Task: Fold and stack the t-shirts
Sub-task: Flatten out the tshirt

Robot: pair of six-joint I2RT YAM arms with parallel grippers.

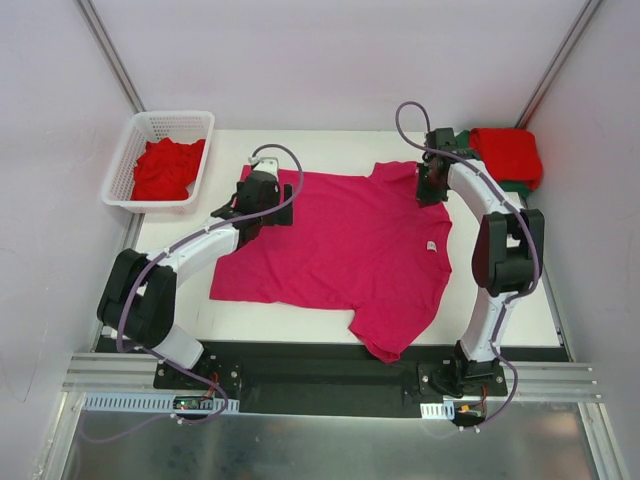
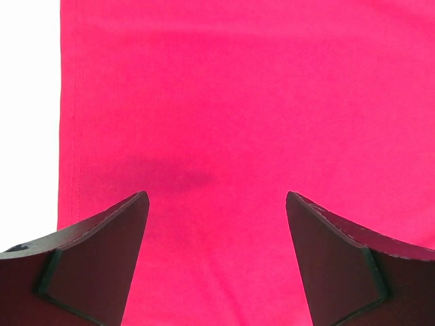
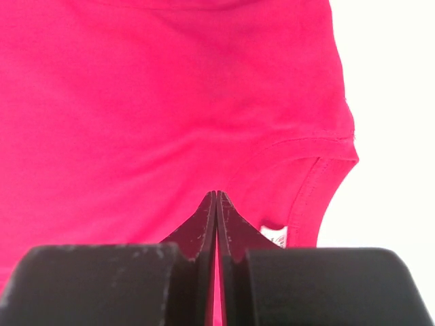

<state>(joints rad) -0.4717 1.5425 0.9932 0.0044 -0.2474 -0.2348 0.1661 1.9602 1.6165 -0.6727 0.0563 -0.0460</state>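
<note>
Magenta-pink t-shirt (image 1: 340,250) lay spread flat over the middle of the table (image 1: 280,322). Its hem was toward the left edge, its neck toward the right edge, with one sleeve pointing at the far edge and the other reaching the near edge. A small white neck label (image 1: 430,245) showed near the collar. A few soft creases ran across the body.

Left gripper (image 2: 216,197) hung over the hem end of the shirt, by its far left corner. Its jaws stood wide apart with nothing between them. In the left wrist view, pink cloth filled the gap, with the stitched hem line and bare table showing at the left.

Right gripper (image 3: 216,195) sat over the far sleeve and shoulder area. Its jaws were pressed flat together, tips held above the cloth. Could not tell whether any fabric was pinched. In the right wrist view, the collar curve and label sat just beside the tips.

White lattice basket (image 1: 170,117) stood at the far left corner with crumpled red shirts (image 1: 165,168) inside it.

At the far right corner, a folded red shirt (image 1: 508,152) rested on a dark green shirt (image 1: 520,186), with only the green edge showing beneath.
</note>
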